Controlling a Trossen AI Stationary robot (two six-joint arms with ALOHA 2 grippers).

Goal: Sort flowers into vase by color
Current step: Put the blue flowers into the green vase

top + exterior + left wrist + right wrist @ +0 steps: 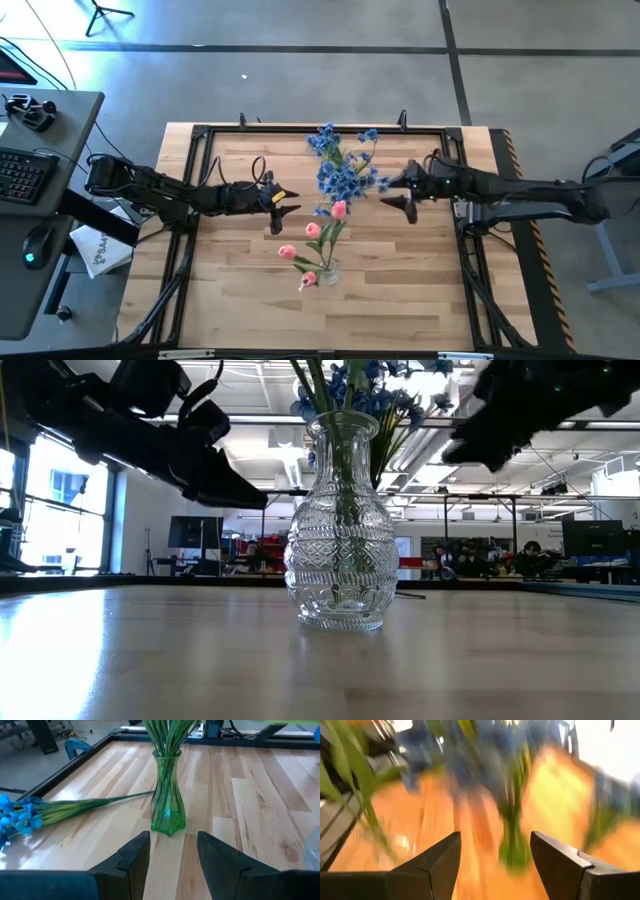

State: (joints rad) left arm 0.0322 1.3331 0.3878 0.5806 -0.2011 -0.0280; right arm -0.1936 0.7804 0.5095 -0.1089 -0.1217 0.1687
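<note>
**A:** Flowers: blue sprays (342, 165) mid-table toward the far edge, pink tulips (318, 232) nearer the front, in a clear glass vase (338, 525). A green vase (168, 795) holds stems too, with a blue spray (30, 815) lying flat beside it.

**B:** Room to move?

**A:** Plenty of bare table (240, 300) along the front edge. Left gripper (284, 207) and right gripper (398, 190) hang either side of the bunch, both spread open, empty.

**B:** Anything unclear?

**A:** Right wrist view is smeared. Keyboard (20, 172) and mouse (35, 245) sit off the left edge.

pink tulips (312, 229) stand in the clear vase (337, 530); blue sprays (342, 178) fill the green vase (168, 795)
</note>
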